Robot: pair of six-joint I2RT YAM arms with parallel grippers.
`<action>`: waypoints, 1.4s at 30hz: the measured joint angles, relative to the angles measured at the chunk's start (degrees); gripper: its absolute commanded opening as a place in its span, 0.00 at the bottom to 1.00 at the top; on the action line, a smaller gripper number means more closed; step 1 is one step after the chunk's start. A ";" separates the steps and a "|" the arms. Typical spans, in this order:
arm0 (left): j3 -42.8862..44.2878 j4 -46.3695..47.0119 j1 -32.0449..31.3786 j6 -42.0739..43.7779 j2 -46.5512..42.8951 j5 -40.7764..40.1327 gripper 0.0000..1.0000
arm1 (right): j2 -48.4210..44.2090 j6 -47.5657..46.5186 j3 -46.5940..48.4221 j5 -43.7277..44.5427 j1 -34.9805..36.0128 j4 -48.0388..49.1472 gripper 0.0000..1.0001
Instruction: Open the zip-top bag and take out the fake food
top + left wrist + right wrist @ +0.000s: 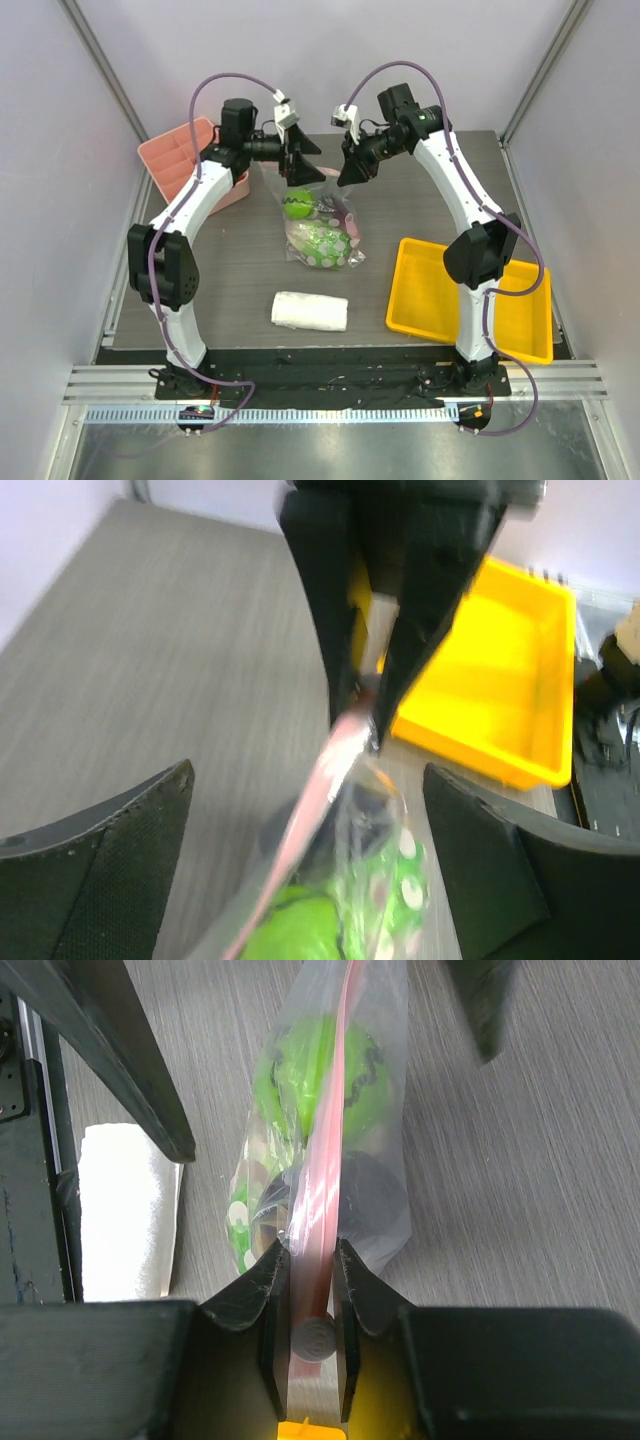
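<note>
— Grey wood-grain table (230, 280). What is the right gripper (310, 1250) doing?
— Its jaws are narrow, pinching the pink zip strip (325, 1150) of the zip-top bag (390, 1110), which sits left of the yellow tray (430, 290).
— And the left gripper (307, 772)?
— Spread wide, one finger on each side of the bag's top, gripping nothing.
— Fake food?
— Inside the bag: striped green ball (300, 1065), dark eggplant (375, 1195). The white towel (310, 311) also lies left of the tray.
</note>
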 measured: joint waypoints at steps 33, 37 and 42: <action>-30.95 13.03 -11.58 -10.71 -20.52 -34.64 0.04 | -30.25 51.98 -62.73 7.19 -1.79 77.77 0.83; -31.10 13.11 -12.70 -10.75 -21.11 -35.91 0.29 | -29.44 52.39 -62.58 2.27 -1.81 83.25 0.68; -30.21 10.97 -12.59 -10.84 -22.14 -36.11 0.58 | -27.87 53.75 -63.89 -3.34 -1.81 87.60 0.70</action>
